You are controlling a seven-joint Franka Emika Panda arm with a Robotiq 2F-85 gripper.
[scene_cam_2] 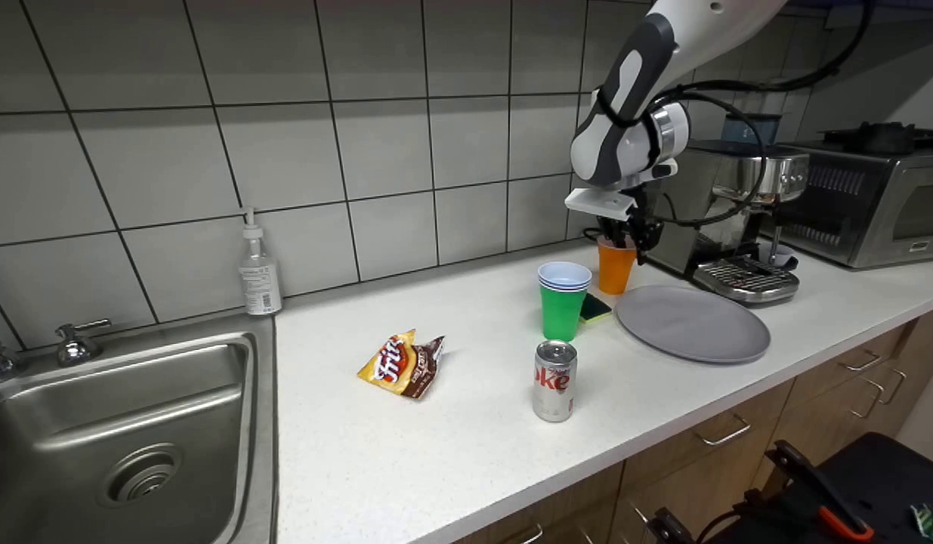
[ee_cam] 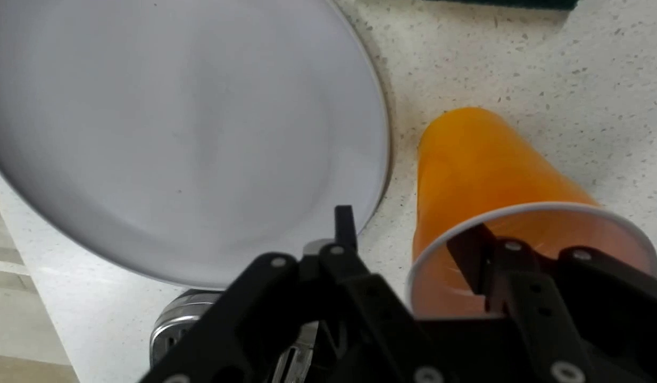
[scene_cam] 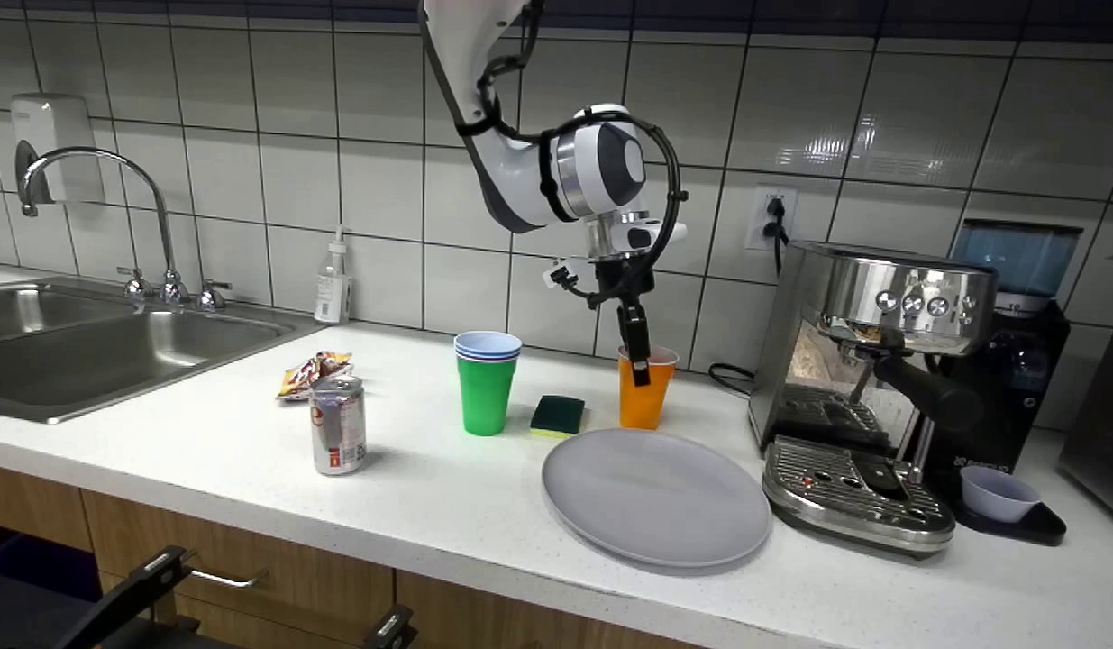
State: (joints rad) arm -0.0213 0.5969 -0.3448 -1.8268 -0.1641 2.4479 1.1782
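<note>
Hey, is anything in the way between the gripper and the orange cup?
Nothing visible stands between the gripper and the orange cup: in the wrist view, one finger is inside it, the other outside, with the cup's wall between. The gray plate lies beside the cup.

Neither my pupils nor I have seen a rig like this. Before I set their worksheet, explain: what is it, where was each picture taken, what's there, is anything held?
This is a single robot arm ending in a two-fingered pincer. Two pictures come from cameras outside it; the close-up looks down from its wrist. On the counter are an orange cup, a stack of cups with a green one outermost, a sponge, a grey plate, a drink can, a snack packet and a coffee machine. The pincer's jaws stand apart, one inside the orange cup and one outside; nothing appears to be gripped.
</note>
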